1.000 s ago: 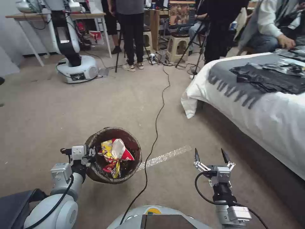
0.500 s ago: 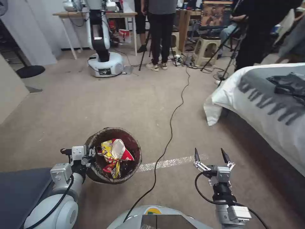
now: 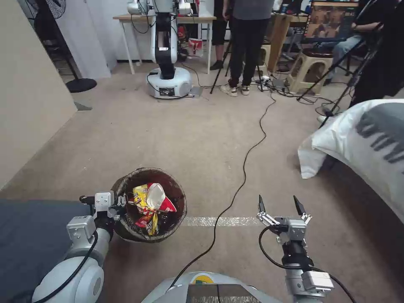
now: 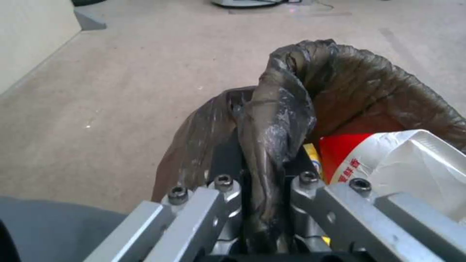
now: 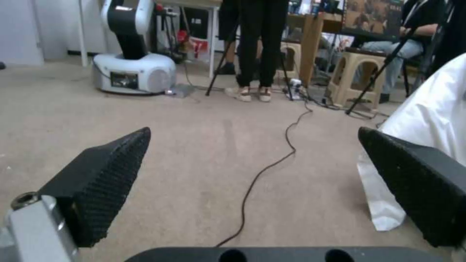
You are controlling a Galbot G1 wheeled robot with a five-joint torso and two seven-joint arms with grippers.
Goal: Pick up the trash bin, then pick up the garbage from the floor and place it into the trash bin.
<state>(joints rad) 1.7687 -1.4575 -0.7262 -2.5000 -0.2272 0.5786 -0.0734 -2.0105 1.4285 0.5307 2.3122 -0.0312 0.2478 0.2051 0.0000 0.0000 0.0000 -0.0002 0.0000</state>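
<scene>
Scanning the bare carpet [image 3: 176, 139] ahead, I find no loose garbage to reach for, so I judge neither arm has a target yet. My left gripper [image 3: 120, 201] is clamped on the bag-lined rim of the trash bin [image 3: 168, 229], carried low on my left with its mouth up. Inside lie yellow and red wrappers [image 3: 150, 205]. My right gripper [image 3: 281, 206] hangs to the bin's right, fingers apart and empty.

White rounded arms, black cables — silver bracketed wrists; right hand [image 3: 280, 205] — black textured fingertips.
</scene>
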